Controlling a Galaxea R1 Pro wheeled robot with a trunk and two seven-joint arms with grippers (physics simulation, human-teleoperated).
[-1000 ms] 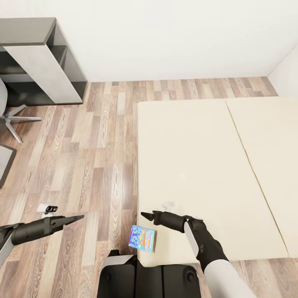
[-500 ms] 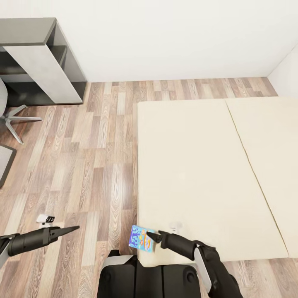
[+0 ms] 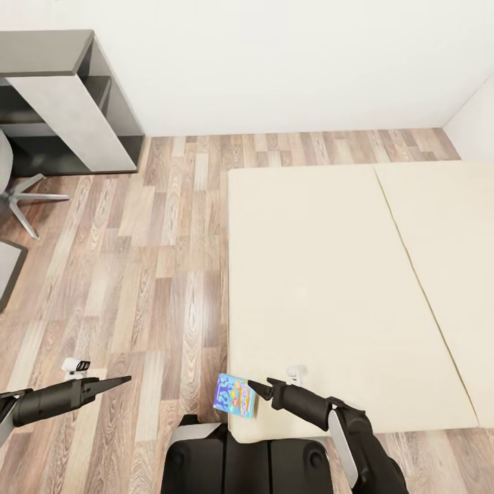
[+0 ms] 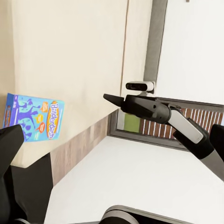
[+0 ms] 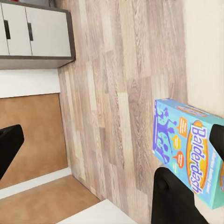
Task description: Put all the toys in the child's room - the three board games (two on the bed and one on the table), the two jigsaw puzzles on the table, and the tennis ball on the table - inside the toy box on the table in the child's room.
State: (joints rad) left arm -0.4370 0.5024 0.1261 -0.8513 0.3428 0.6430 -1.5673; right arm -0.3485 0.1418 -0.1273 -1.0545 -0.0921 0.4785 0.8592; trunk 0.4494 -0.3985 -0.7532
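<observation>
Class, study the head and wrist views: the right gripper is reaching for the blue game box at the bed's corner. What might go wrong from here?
1. The blue lettered board game box overhangs the corner of the cream mattress bed; a nudge from the right gripper may tip it onto the wood-plank floor.
2. The fingertips meet only the box's edge, so a grasp may slip.

text: "Balderdash", white letters on an orange oval | on: lid of the blue board game (image 5: 191,156) | where: near left corner of the bed (image 3: 329,274), partly over its edge | also legible in left wrist view (image 4: 33,117) | smaller orange marks beside the title: too small to read
</observation>
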